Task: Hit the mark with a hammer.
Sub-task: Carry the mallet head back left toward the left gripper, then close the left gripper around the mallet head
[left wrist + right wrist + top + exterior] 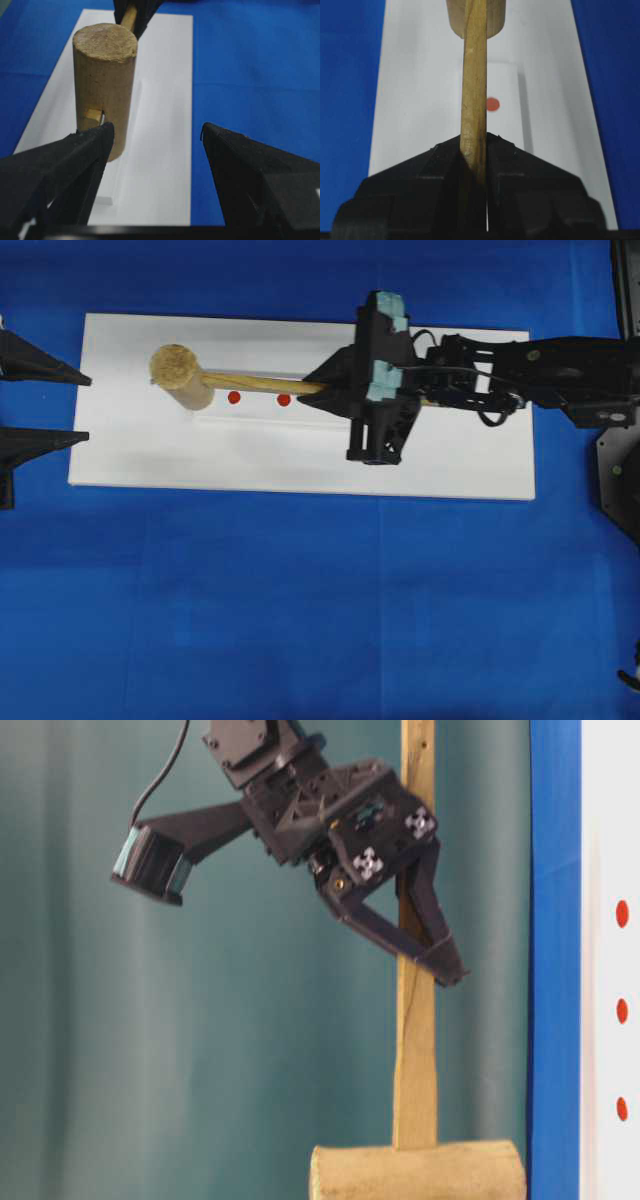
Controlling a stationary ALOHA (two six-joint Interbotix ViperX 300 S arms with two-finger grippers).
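Clamped between my right claw's (475,165) black jaws, the light-brown wooden mallet (215,380) runs lengthwise over the white rectangular board (450,465), head toward its left edge; small red dots (284,399) lie beneath the handle. My left claw (155,135), beyond that edge, stands wide and empty.

Blue worktop (300,610) w/ a white board (140,455) flat on it, upper centre; red dots (234,397) on the board, along a shallow raised strip (250,418).
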